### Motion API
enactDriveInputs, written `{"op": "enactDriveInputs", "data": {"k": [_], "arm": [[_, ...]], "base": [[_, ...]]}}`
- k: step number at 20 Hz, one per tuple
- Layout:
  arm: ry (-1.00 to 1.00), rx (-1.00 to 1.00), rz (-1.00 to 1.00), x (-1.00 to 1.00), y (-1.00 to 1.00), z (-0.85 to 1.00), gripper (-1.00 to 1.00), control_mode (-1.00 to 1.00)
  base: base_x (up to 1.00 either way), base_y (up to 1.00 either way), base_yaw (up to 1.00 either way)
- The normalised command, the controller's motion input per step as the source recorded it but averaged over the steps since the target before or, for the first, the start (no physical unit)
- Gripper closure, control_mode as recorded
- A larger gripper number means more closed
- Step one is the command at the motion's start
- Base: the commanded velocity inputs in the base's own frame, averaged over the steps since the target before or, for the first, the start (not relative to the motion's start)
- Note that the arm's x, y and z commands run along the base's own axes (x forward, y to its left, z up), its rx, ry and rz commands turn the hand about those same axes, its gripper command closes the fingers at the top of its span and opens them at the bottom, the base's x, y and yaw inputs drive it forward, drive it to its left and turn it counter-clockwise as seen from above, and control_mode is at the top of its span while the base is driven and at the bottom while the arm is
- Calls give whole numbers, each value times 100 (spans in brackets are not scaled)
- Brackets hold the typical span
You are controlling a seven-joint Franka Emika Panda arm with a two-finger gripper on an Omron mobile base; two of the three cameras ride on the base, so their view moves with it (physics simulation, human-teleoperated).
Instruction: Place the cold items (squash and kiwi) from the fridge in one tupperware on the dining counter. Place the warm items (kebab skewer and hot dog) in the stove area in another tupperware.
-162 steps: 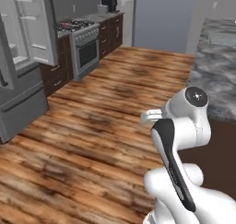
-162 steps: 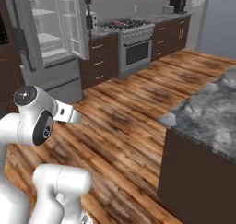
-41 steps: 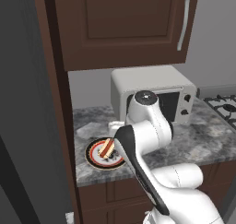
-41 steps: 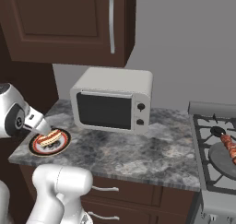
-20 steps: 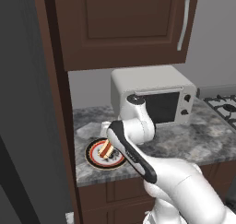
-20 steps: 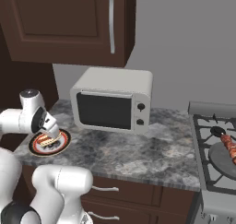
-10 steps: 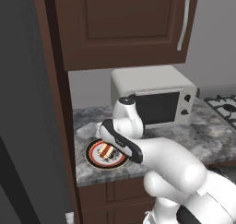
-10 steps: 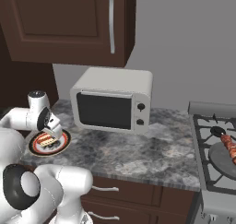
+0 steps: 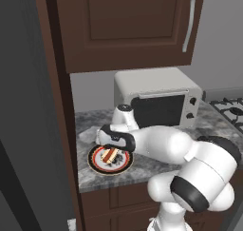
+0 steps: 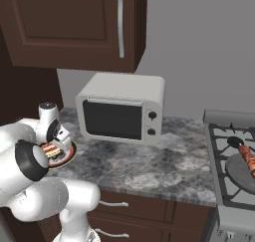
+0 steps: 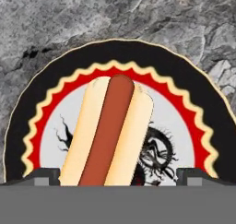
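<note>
Right over the plate (image 9: pixel 102 166) your gripper (image 11: pixel 118 174) is hanging with its jaws spread wide apart, one fingertip showing on each side of the hot dog (image 11: pixel 108 134), and nothing is pinched between them; the hot dog is lying in its bun in the middle of that black, red and white plate, which is sitting on the grey stone tabletop (image 10: pixel 149 164) at its left end, near the front edge; just to the right of it the white microwave (image 10: pixel 122 108) is standing against the wall under the dark cabinets (image 9: pixel 128 25); further right you're looking at the stove (image 10: pixel 234 151), where the kebab skewer (image 10: pixel 247 158) is resting on a dark pan (image 10: pixel 238 174), well apart from the gripper.
</note>
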Motion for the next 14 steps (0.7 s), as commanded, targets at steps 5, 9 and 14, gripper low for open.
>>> {"op": "enactDriveInputs", "data": {"k": [5, 9, 14], "arm": [[4, 0, 0, 28, 17, -34, -100, -100], [3, 0, 0, 25, 19, -39, -100, -100], [2, 0, 0, 10, 17, -42, 100, -100]], "base": [[0, 0, 0], [0, 0, 0], [0, 0, 0]]}}
